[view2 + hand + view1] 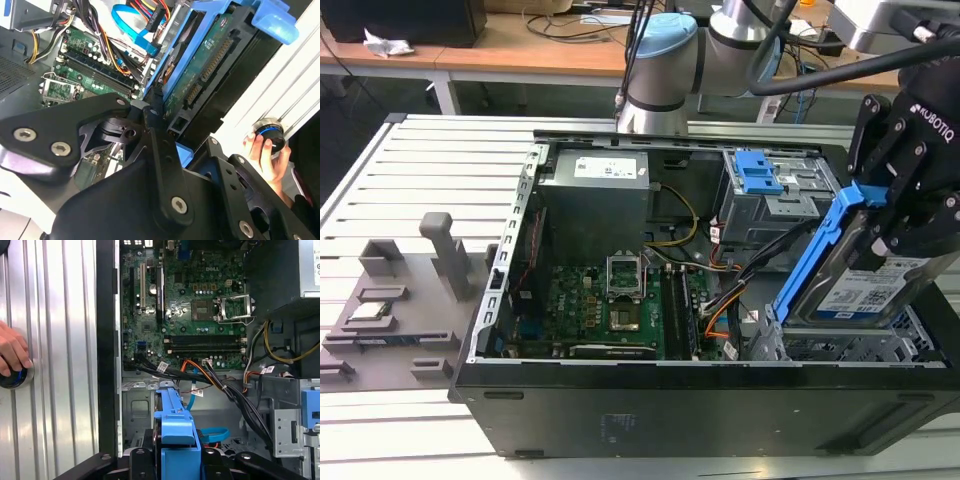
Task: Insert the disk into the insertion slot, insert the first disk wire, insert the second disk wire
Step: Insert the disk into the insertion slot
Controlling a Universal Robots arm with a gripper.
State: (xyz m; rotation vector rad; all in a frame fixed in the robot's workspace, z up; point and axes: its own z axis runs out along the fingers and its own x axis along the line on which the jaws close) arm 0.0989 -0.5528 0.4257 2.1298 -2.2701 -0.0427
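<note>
Exterior view is showing the gripper (892, 215) clamping the disk (865, 290) by its upper end, at four o'clock in the open computer case (620, 400). The disk is hanging tilted, its lower edge just over the rim of the insertion slot (840, 347). Black cables (775, 255) are crossing near the carrier's ten o'clock edge. A person's hand (11, 351) is holding a round knob on the slatted table (60, 340) beside the case wall.
</note>
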